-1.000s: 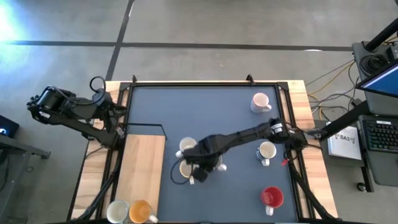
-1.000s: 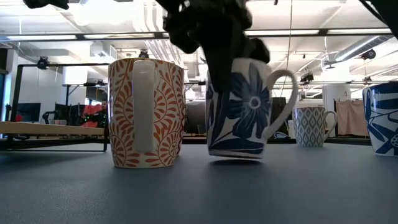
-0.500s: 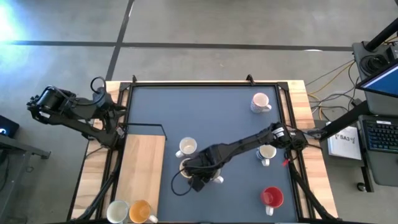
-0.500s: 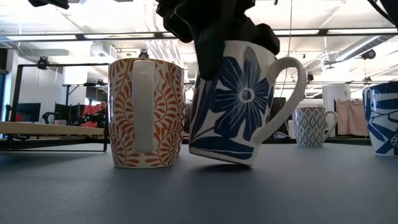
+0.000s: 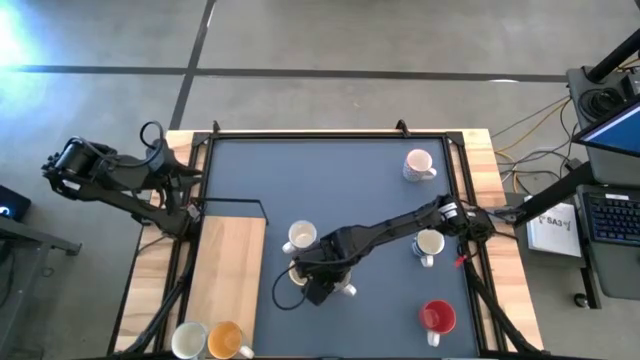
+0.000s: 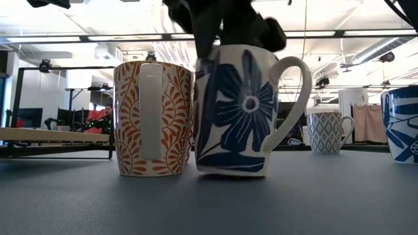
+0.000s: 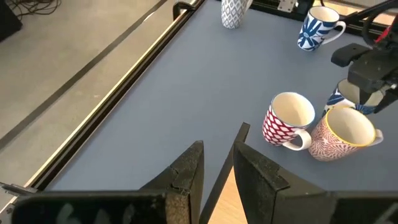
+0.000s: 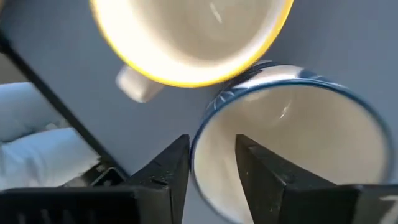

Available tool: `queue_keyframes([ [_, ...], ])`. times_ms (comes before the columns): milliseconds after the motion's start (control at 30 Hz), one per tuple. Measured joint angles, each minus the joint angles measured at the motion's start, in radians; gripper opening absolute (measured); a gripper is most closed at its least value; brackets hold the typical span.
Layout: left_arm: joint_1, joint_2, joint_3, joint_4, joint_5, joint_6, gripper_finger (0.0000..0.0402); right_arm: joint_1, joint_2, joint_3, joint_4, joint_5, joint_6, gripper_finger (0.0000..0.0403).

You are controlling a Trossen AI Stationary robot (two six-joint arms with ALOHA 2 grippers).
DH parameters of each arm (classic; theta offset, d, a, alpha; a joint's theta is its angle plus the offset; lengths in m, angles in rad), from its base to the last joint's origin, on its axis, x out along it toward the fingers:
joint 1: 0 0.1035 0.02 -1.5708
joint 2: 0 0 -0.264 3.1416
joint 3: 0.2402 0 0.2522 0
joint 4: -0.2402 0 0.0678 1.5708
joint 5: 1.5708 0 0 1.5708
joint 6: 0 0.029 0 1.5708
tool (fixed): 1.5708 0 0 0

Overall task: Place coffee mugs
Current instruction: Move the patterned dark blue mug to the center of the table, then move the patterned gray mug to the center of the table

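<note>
A white mug with a blue flower [image 6: 238, 117] stands upright on the table's grey mat, close beside an orange-patterned mug [image 6: 153, 117] that is yellow inside [image 8: 193, 37]. My right gripper [image 8: 211, 155] is at the blue mug's rim [image 6: 219, 39], open, with one finger inside the mug and one outside. A red-dotted mug [image 7: 289, 118] stands just behind the orange-patterned one [image 7: 345, 134]. My left gripper [image 7: 217, 168] waits at the table's left edge [image 5: 188, 185], open with nothing between its fingers. My right gripper comes at the blue mug from above, its fingers on either side of the rim wall [image 8: 200, 152]. A gap shows between the inner finger [image 8: 261, 177] and the wall. Whether the outer finger [image 8: 165, 177] touches the wall, I cannot tell. The mug rests flat on the table.
A wooden board [image 5: 228, 265] lies at the near left, with a white mug [image 5: 188, 340] and an orange mug [image 5: 228, 340] at its near end. A red mug [image 5: 437, 317] stands near right, and white mugs at the right [image 5: 428, 243] and far right [image 5: 418, 164].
My right gripper has come up and a little toward the table's near edge, letting go of the blue flower mug. The mug hung just clear of the table, then tipped with one edge of its base down. It now stands flat and upright next to the orange-patterned mug.
</note>
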Motion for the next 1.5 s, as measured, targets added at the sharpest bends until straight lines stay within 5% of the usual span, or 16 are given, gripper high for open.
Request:
queue_keyframes([
  [267,0.0,-0.001,0.0,0.0,0.0,0.0,0.0068,-0.04,-0.083,0.011,-0.058,0.116,-0.007,0.0117],
  [567,0.0,-0.001,0.0,0.004,0.0,0.011,0.0068,-0.206,-0.164,-0.001,-0.428,0.338,-0.123,0.0117],
  [767,0.0,0.002,0.0,0.011,-0.003,-0.009,0.0068,-0.41,-0.264,-0.113,-0.423,0.394,-0.329,0.0108],
  [1067,0.0,0.002,0.0,0.012,-0.008,-0.026,0.0068,-0.718,-0.467,-0.486,-0.34,0.384,-0.407,0.01],
  [1500,0.0,0.005,0.0,0.017,-0.167,-0.026,0.0068,-0.919,-0.572,-0.826,-0.042,0.332,-0.427,0.013],
])
